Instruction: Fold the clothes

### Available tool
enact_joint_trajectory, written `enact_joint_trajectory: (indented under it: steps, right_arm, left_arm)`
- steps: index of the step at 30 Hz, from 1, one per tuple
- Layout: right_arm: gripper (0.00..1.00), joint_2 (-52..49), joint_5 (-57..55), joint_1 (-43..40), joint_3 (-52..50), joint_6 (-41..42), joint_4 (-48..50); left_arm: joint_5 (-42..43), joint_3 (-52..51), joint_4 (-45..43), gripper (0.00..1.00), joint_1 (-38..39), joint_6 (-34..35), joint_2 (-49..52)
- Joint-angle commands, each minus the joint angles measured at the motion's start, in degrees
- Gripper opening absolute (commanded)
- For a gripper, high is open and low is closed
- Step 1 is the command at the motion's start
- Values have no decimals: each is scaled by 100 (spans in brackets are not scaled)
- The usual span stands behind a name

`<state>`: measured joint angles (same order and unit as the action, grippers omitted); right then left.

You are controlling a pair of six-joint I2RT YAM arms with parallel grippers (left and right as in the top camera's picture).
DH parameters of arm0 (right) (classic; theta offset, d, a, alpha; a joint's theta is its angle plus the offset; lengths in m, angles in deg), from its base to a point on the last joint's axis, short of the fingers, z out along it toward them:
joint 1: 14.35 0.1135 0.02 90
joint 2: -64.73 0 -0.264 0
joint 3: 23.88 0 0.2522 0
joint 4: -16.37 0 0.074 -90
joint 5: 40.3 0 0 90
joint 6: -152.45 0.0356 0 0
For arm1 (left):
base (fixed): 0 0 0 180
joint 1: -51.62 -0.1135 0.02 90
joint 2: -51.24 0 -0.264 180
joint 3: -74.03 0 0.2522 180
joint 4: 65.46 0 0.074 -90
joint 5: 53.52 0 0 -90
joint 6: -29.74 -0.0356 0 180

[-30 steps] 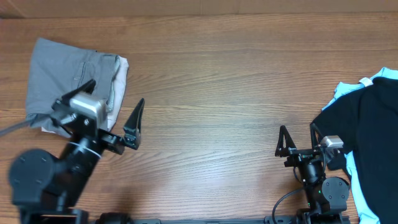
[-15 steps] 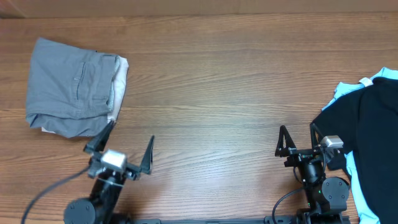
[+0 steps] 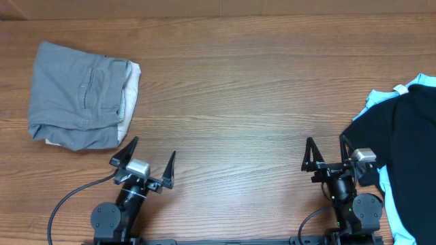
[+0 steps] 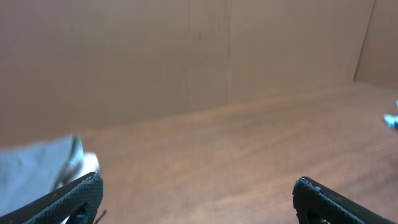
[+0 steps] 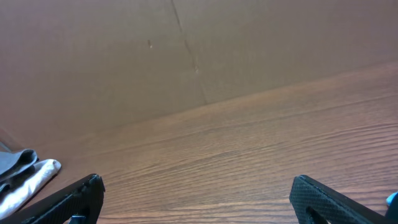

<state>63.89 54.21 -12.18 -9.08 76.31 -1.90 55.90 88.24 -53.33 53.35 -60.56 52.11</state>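
Observation:
The clothes, grey shorts (image 3: 78,95), lie folded at the far left of the table, stacked on cream shorts (image 3: 131,88) whose edge shows on the right side. My left gripper (image 3: 152,147) stands open near the front edge, below and right of the pile, with nothing between its fingers. In the left wrist view the grey shorts (image 4: 31,165) show blurred at the left, beyond the open gripper (image 4: 198,183). My right gripper (image 3: 325,140) is open and empty at the front right. The right wrist view shows the grey shorts (image 5: 15,163) far off at the left edge.
A black garment (image 3: 409,150) with light-blue trim (image 3: 381,99) lies at the right edge, close beside the right arm. A brown wall (image 5: 186,50) rises behind the wooden table (image 3: 231,95).
The left arm has drawn back from the grey shorts toward the front edge, its gripper open and empty throughout. The shorts stay put. The right arm has not moved.

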Motion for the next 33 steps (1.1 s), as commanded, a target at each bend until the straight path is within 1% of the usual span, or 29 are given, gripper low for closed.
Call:
enact_joint_trajectory:
  steps: [1, 5, 33]
  right_arm:
    - [100, 68, 28, -33, -59, -20, 35]
    - [100, 68, 28, -33, -59, -20, 35]
    - [100, 68, 28, -33, -59, -20, 35]
  left_arm:
    - [0, -20, 24, 100, -42, 70, -68]
    - [2, -17, 459, 100, -42, 70, -66]
    - [-9, -17, 433, 100, -42, 70, -50]
